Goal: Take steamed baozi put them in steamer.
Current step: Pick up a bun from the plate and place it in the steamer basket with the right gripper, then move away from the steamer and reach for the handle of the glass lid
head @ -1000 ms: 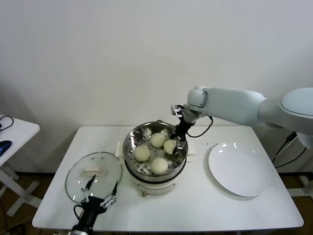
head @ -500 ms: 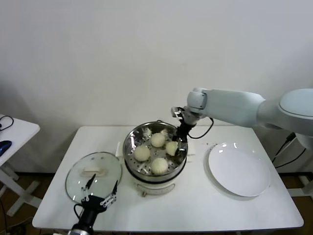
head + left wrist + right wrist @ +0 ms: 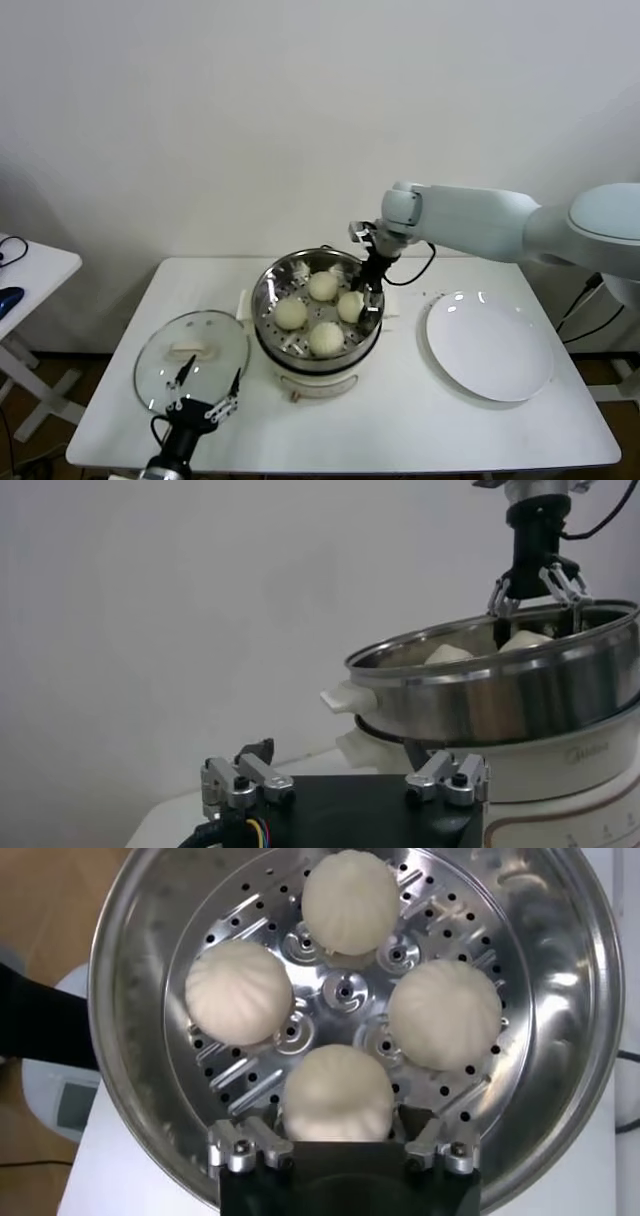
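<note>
The steamer (image 3: 263, 312) stands mid-table with several steamed baozi on its perforated tray (image 3: 345, 990). One baozi (image 3: 322, 285) is at the back, one (image 3: 291, 313) on the left, one (image 3: 326, 338) at the front. The fourth baozi (image 3: 337, 1091) rests on the tray's right side between the spread fingers of my right gripper (image 3: 340, 1123), which is open and reaches down inside the rim (image 3: 368, 298). My left gripper (image 3: 208, 379) is parked open near the table's front left, over the lid, holding nothing.
A round glass lid (image 3: 192, 345) lies flat to the left of the steamer. An empty white plate (image 3: 488, 348) sits on the right. A small side table (image 3: 30, 265) stands beyond the table's left edge.
My right gripper has sunk slightly into the steamer and opened, releasing the baozi onto the tray's right side. The left arm has not moved.
</note>
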Robot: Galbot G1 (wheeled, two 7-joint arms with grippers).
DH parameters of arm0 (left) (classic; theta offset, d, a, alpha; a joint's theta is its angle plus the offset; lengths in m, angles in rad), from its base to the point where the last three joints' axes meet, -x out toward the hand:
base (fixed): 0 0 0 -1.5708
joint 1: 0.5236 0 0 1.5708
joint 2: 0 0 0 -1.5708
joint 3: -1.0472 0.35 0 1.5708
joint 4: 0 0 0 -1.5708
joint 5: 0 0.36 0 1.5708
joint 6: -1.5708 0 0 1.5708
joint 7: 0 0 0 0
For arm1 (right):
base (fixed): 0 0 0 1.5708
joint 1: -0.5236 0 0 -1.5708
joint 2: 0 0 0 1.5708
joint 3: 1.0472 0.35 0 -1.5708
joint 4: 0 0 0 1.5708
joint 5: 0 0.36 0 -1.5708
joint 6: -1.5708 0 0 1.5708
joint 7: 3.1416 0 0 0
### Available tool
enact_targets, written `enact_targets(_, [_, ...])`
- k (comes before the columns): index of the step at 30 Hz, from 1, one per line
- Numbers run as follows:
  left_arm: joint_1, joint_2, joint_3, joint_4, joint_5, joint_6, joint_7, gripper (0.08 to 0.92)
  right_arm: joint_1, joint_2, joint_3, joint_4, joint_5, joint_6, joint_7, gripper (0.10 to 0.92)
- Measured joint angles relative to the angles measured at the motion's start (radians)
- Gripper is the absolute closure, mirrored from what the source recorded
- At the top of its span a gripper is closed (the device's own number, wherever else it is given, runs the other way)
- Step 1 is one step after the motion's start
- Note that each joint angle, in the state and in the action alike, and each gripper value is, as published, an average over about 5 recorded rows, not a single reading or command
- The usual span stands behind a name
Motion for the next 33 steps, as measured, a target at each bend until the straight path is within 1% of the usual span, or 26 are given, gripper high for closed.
enact_targets(12, [-0.003, 0.005, -0.001, 0.007, 0.0, 0.0, -0.003, 0.177, 0.029, -0.017, 0.033, 0.025, 0.02, 0.003, -0.022, 0.203])
enact_targets(18, [-0.022, 0.009, -0.006, 0.012, -0.009, 0.007, -0.039, 0.177, 0.059, -0.073, 0.083, 0.079, 0.024, 0.011, -0.013, 0.203])
enact_targets(26, [-0.054, 0.018, -0.015, 0.025, -0.009, 0.008, -0.069, 0.177, 0.073, -0.254, 0.186, 0.23, 0.013, 0.045, 0.078, 0.203])
enact_targets(33, [-0.059, 0.028, -0.009, 0.03, -0.006, -0.007, -0.084, 0.177, -0.036, -0.474, 0.355, 0.389, -0.037, 0.078, 0.24, 0.203])
